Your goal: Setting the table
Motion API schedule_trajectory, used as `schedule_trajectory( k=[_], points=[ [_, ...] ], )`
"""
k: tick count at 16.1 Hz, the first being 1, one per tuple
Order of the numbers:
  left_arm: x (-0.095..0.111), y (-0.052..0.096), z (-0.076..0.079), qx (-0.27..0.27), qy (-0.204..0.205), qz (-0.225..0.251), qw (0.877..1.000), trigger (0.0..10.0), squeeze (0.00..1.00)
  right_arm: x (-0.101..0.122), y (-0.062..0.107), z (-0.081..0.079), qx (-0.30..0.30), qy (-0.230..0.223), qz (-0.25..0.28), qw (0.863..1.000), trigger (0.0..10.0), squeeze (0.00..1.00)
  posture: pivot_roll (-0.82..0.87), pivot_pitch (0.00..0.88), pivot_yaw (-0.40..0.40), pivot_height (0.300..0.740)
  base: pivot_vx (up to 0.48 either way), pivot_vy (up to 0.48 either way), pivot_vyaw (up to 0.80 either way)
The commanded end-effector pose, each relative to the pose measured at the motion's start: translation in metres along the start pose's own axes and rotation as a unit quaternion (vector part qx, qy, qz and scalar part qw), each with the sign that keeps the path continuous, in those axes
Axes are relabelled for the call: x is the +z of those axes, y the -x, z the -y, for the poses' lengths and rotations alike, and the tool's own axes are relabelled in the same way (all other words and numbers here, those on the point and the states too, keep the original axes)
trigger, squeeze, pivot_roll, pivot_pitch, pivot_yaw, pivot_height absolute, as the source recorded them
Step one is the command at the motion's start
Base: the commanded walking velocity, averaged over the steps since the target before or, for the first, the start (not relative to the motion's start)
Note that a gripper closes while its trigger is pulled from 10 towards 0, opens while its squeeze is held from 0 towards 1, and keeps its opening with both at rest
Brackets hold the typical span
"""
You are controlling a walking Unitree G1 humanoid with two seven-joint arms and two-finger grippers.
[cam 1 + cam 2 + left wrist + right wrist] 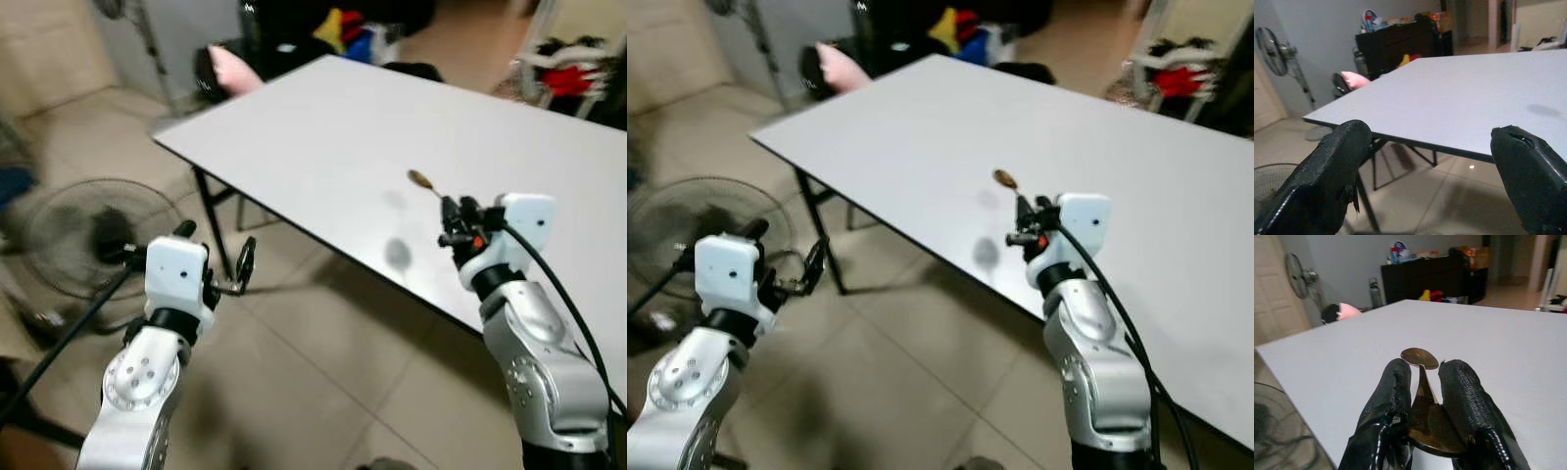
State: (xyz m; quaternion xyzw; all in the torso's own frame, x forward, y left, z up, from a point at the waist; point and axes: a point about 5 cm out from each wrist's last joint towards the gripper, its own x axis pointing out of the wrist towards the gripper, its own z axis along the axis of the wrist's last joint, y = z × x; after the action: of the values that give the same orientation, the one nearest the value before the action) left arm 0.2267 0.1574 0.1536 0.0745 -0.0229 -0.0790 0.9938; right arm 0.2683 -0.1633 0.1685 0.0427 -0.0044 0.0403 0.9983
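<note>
One white table, one gold spoon pinched in the right pincer above the table's near edge, bowl pointing toward 11 o'clock, left pincer spread over floor tiles, one floor fan at 9 o'clock

The desk is plain white – the spoon is shiny gold – the right end effector is black.

No legible text, labels or numbers anywhere.
</note>
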Motion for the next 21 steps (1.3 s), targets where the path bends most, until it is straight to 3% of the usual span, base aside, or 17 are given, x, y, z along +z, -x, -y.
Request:
schedule_trajectory(
  k=[1, 6, 9, 13, 21],
  points=[
    [-0.002, 0.000, -0.004, 0.003, 0.001, -0.007, 1.000, 10.0, 0.00, 0.004, -0.002, 0.001, -0.007, 0.007, 0.009, 1.000, 10.0, 0.00, -0.12, 0.000, 0.043, 0.740, 0.000, 0.000, 0.00],
    [-0.003, 0.000, -0.002, -0.001, 0.010, -0.007, 1.000, 10.0, 0.00, 0.001, 0.000, 0.009, -0.040, 0.025, 0.001, 0.999, 10.0, 0.00, -0.12, 0.000, 0.039, 0.740, 0.199, 0.000, -0.16],
    [-0.004, 0.000, 0.001, -0.010, 0.012, -0.008, 1.000, 10.0, 0.00, 0.000, 0.002, 0.011, -0.045, 0.028, 0.000, 0.999, 10.0, 0.00, -0.13, 0.000, 0.040, 0.740, 0.256, 0.000, -0.80],
    [-0.005, -0.001, 0.002, -0.018, 0.015, -0.010, 1.000, 10.0, 0.00, -0.002, 0.005, 0.012, -0.054, 0.028, -0.002, 0.998, 10.0, 0.00, -0.13, 0.000, 0.051, 0.740, 0.259, 0.000, 0.00],
    [-0.007, -0.002, 0.005, -0.031, 0.020, -0.013, 0.999, 10.0, 0.00, -0.002, 0.009, 0.012, -0.060, 0.035, -0.002, 0.998, 10.0, 0.00, -0.14, 0.000, 0.051, 0.740, 0.255, 0.000, -0.80]
  ],
)
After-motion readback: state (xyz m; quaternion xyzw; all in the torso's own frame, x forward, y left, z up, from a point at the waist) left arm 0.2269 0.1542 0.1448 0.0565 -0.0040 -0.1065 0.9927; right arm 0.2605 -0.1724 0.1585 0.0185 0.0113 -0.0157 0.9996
